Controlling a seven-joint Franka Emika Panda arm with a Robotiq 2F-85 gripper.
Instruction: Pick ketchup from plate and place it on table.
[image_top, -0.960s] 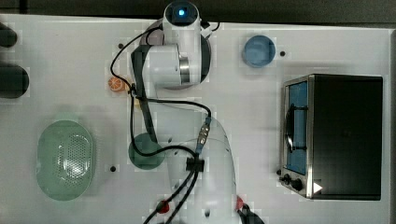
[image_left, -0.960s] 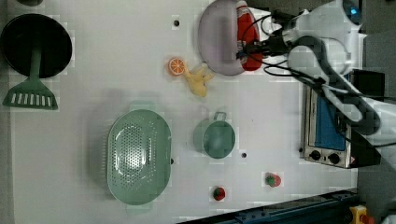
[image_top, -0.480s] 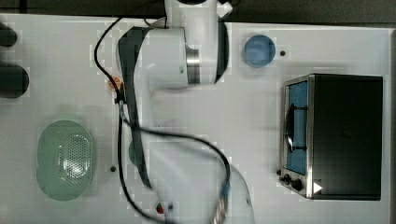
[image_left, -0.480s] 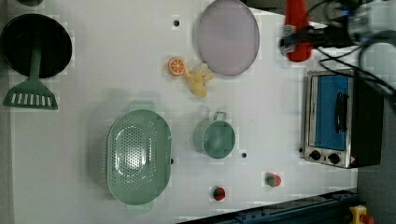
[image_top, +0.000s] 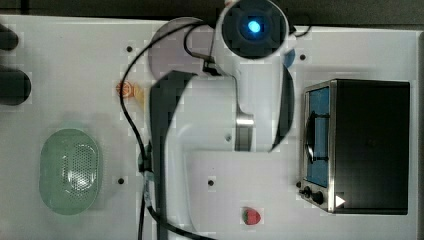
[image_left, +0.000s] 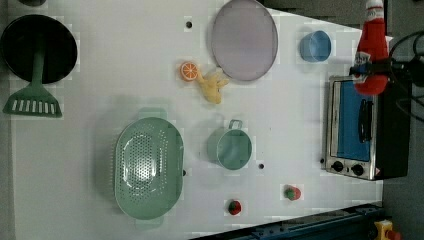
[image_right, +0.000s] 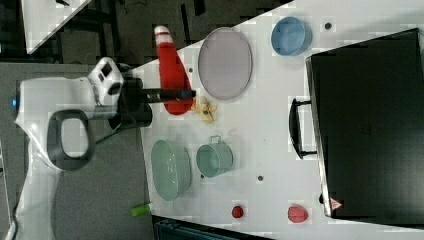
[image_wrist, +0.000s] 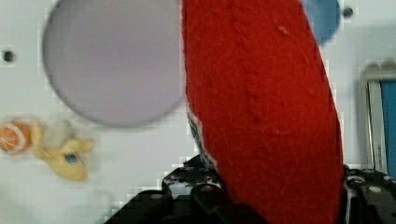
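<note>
White arm (image_top: 210, 130) with dark grey joint sections, a blue light on its round cap, black cables, black gripper (image_right: 187, 93).

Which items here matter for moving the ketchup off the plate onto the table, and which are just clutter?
In the job:
ketchup, held in the gripper
plate, now bare
table

Lying about:
blue bowl
toaster oven
colander
green pot
orange slice
yellow toy
strawberries
black pan
spatula

Grey floor (image_right: 100, 190) lies beside the white bench, dark beyond.
</note>
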